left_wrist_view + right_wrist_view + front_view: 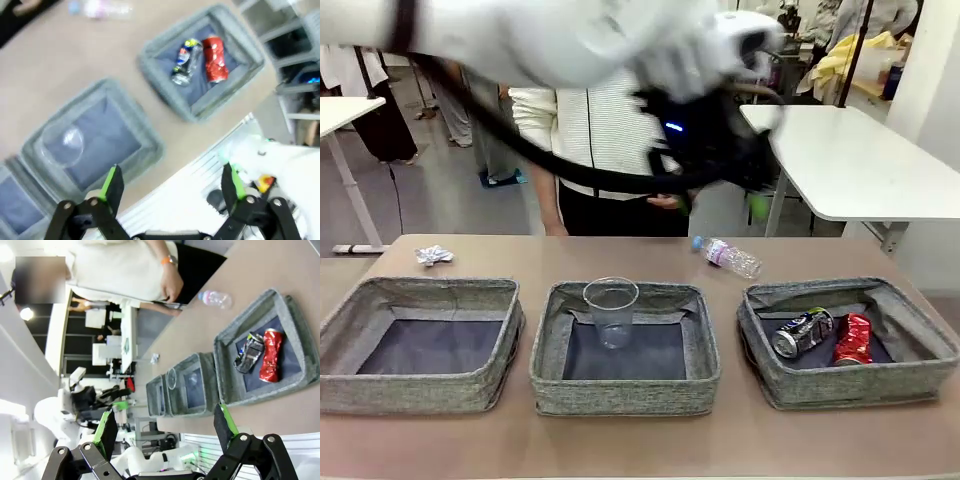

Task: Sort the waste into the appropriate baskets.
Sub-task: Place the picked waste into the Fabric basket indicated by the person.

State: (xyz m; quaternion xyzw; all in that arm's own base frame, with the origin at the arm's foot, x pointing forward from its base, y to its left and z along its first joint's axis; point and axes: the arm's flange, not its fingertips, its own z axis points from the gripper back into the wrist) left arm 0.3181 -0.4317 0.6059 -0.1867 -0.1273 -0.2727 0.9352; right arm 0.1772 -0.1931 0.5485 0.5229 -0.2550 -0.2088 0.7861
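- The three grey woven baskets sit in a row along the near edge of the tabletop: left basket, middle basket, right basket, close together with narrow gaps.
- A clear plastic cup stands upright in the middle basket, against its far wall.
- The crushed dark blue-silver can and the crushed red can lie side by side on the dark bottom of the right basket.
- The clear bottle lies on its side on bare tabletop near the far edge, behind the gap between the middle and right baskets, its blue cap pointing left.
- The crumpled white paper rests near the far left corner of the tabletop, behind the left basket.
- The left gripper is released, its jaws spread wide and grasping nothing. In its wrist view it is high above the far side of the table, looking down on the baskets.
- In the front view the left arm is blurred, crossing the top of the picture in front of the person at the far edge.
- The right gripper is also released and bare, well back from the table.
- The person's hand hangs at the far edge, near the bottle but apart from it.
- A white table stands beyond the far right corner.
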